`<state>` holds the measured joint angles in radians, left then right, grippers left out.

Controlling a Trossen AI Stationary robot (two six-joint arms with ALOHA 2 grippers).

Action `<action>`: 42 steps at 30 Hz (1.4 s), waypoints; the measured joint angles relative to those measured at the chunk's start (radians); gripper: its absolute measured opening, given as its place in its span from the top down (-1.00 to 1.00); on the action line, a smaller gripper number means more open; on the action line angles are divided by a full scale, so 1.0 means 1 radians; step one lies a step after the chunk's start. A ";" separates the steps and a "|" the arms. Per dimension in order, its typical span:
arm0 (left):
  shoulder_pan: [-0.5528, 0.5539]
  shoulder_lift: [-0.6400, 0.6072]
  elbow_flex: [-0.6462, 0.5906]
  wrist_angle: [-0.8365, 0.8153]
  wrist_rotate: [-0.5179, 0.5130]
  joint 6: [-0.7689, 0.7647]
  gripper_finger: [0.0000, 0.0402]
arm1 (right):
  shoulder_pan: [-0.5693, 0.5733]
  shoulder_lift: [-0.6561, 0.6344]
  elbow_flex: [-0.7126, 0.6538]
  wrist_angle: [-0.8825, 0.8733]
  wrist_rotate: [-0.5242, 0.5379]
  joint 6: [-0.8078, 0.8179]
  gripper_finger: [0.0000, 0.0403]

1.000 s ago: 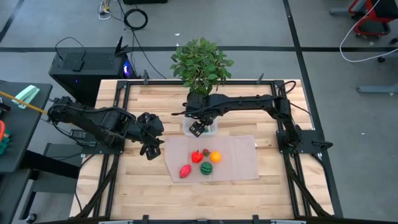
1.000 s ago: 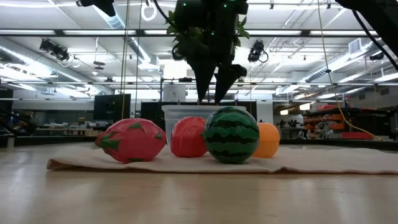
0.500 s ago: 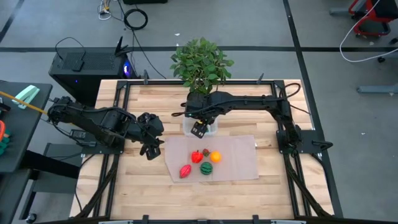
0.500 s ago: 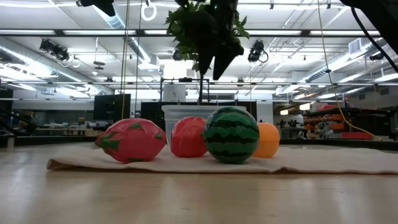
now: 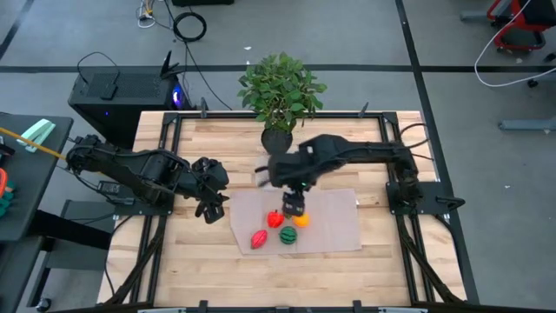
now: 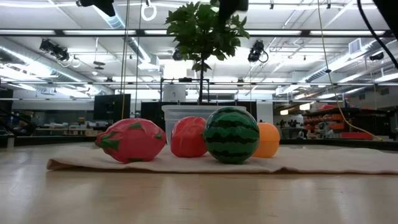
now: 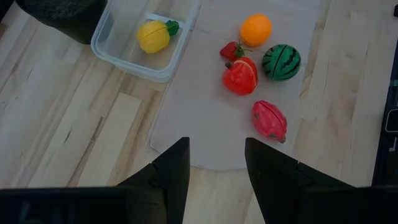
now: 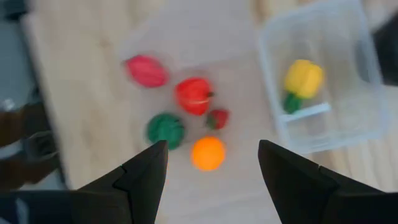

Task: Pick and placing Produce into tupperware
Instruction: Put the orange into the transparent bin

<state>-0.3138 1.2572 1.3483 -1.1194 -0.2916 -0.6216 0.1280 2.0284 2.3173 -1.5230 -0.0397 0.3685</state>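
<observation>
While the right gripper (image 5: pixel 295 207) hangs open and empty over the mat (image 5: pixel 334 228), the orange (image 8: pixel 208 153) at six o'clock could be missed — the strawberry (image 8: pixel 217 118) and watermelon (image 8: pixel 165 129) crowd it. One yellow piece (image 8: pixel 303 78) is already held by the container (image 8: pixel 348 127).

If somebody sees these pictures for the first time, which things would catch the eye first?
The cluster of bright toy produce on the mat: watermelon, orange, red pepper, pink dragon fruit. The open right gripper hangs above it. A yellow pepper lies in the tupperware.
</observation>
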 joint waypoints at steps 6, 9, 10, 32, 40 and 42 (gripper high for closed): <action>0.000 0.000 0.000 0.002 0.000 -0.020 0.19 | 0.097 -0.108 0.000 -0.039 0.001 0.034 -0.26; 0.000 0.000 0.000 0.002 0.000 -0.022 0.19 | 0.142 -0.172 -0.014 -0.045 0.023 0.047 -0.26; 0.000 0.000 0.000 0.002 0.000 -0.022 0.19 | 0.157 -0.191 -0.024 -0.048 0.031 0.053 -0.26; 0.000 0.000 0.000 0.005 0.000 -0.048 0.19 | 0.226 -0.332 -0.675 0.245 -0.015 0.019 -0.23; 0.000 0.000 0.000 0.005 0.000 -0.030 0.19 | 0.158 -0.255 -0.653 0.328 -0.035 -0.074 -0.23; 0.000 0.000 0.000 0.005 0.000 -0.015 0.19 | 0.139 -0.236 -0.653 0.321 -0.036 -0.103 -0.23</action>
<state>-0.3138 1.2575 1.3483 -1.1149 -0.2920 -0.6364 0.2670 1.7924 1.6640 -1.2025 -0.0753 0.2660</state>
